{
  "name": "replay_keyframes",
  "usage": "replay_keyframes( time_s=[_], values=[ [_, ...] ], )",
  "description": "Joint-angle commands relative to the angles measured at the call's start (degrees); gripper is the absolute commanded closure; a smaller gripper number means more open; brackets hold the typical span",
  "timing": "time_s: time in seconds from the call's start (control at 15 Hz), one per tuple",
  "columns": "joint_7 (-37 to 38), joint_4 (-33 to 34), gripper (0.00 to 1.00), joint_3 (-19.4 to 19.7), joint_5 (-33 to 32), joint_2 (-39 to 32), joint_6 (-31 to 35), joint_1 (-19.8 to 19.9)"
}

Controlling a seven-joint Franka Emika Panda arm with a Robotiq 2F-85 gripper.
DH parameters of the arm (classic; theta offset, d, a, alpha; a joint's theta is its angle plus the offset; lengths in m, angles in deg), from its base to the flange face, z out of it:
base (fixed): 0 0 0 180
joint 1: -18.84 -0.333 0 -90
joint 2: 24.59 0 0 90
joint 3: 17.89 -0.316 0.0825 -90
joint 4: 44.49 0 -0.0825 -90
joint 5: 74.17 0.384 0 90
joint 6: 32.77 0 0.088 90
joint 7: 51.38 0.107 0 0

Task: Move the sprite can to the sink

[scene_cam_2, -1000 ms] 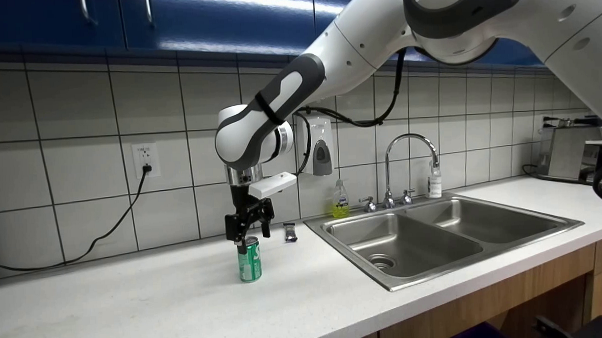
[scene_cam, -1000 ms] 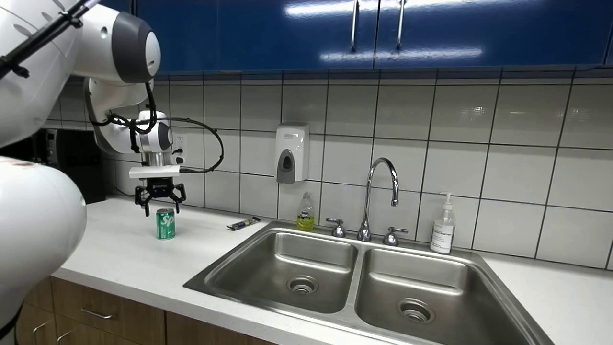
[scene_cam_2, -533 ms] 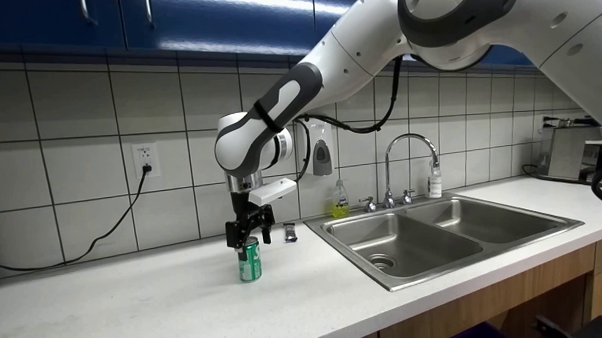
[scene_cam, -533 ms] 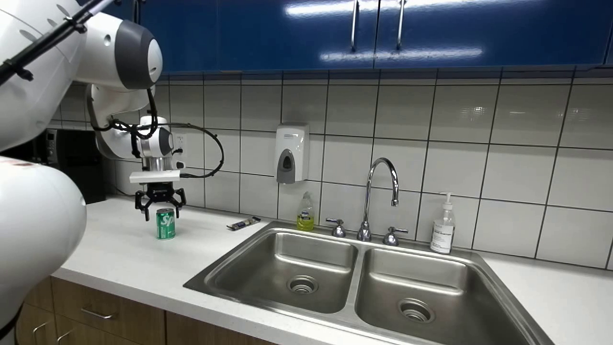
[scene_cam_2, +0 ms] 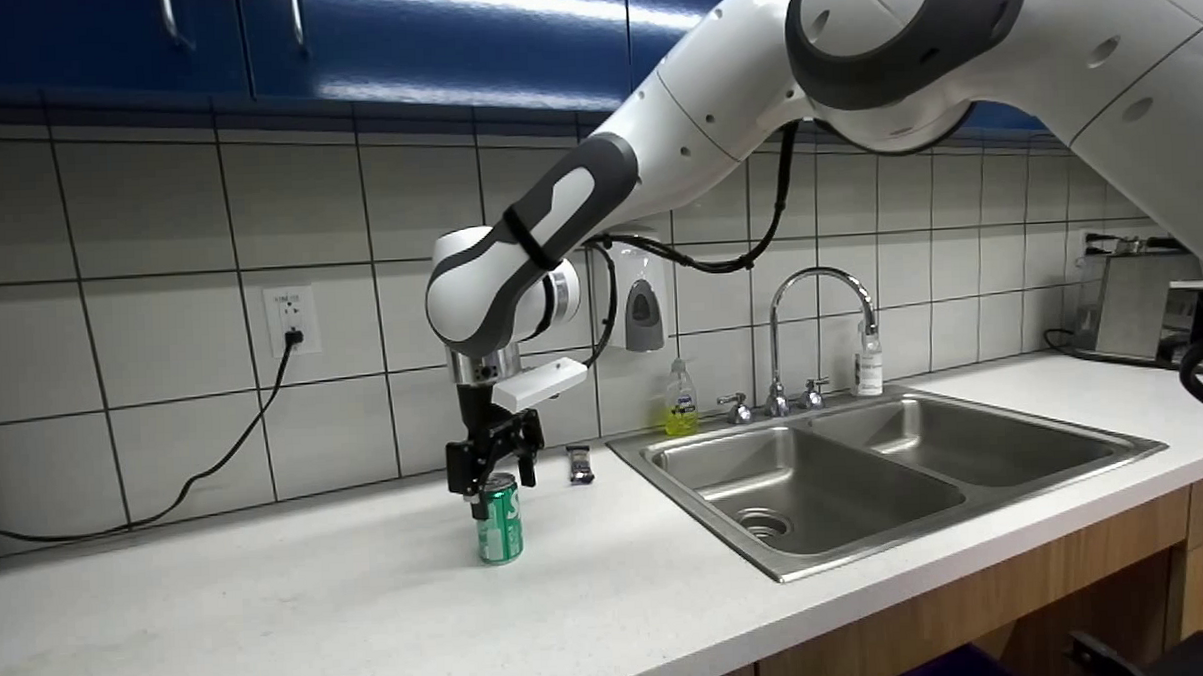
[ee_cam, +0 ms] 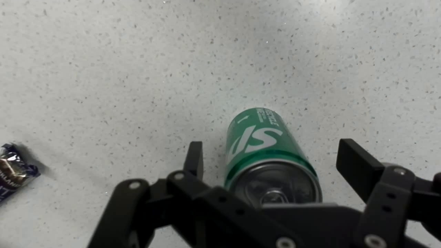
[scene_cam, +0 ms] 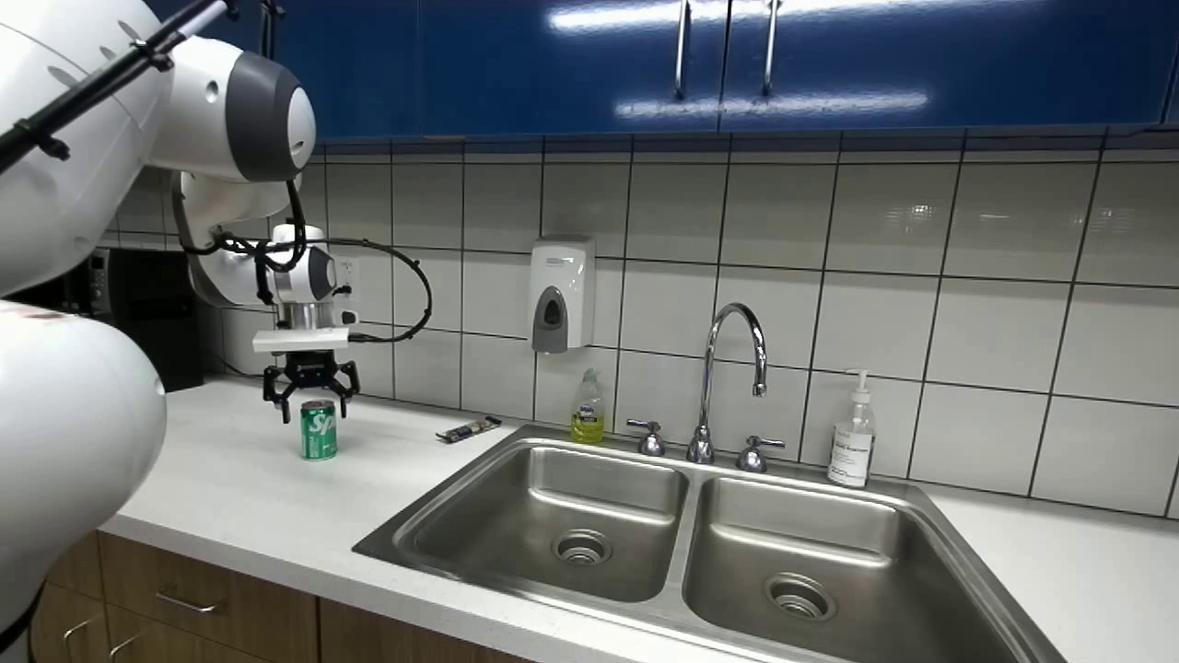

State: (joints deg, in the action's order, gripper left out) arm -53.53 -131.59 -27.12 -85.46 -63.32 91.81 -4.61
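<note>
A: Colours?
B: Panda arm (scene_cam_2: 694, 130) is white, banded dark grey, a black strap (scene_cam_2: 530, 238) wrapped round it.
A: Running along it?
B: Black cables (scene_cam_2: 785, 166), looped, tied in places.
A: Farther down?
B: Silvery collar (scene_cam_2: 484, 366), white oblong housing (scene_cam_2: 540, 383). Robotiq gripper (ee_cam: 270, 156) is black: angular links (ee_cam: 382, 220), blocky fingertips (ee_cam: 358, 165), pale screw heads (ee_cam: 375, 241).

A double-basin stainless steel sink (scene_cam: 682, 552) is set into the white, flecked countertop (scene_cam: 221, 479). A green cylindrical sprite can (scene_cam: 319, 435) stands upright between the front and back edges; near the back edge are a flat, dark wrapped bar (scene_cam: 469, 429) and a boxy black appliance (scene_cam: 164, 313).
</note>
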Motion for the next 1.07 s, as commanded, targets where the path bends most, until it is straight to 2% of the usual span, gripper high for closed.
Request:
replay_keyframes(
  time_s=[0.0, 0.4, 0.47, 0.53, 0.67, 0.93, 1.0],
  values=[
    [0.8, 2.9, 0.00, -0.2, -0.3, -1.5, -1.6, -0.2],
    [1.0, 4.3, 0.00, -0.1, 0.0, -2.7, -1.5, -0.1],
    [0.9, 4.7, 0.07, -0.1, 0.1, -2.9, -1.4, 0.0],
    [1.0, 5.0, 0.28, -0.1, 0.2, -3.1, -1.5, 0.0],
    [1.0, 5.4, 0.33, 0.0, 0.3, -3.4, -1.3, 0.1],
    [1.5, 5.9, 0.62, 0.2, 0.3, -3.6, -1.4, 0.0],
    [1.6, 6.0, 0.62, 0.4, 0.2, -3.5, -1.6, 0.0]
  ],
)
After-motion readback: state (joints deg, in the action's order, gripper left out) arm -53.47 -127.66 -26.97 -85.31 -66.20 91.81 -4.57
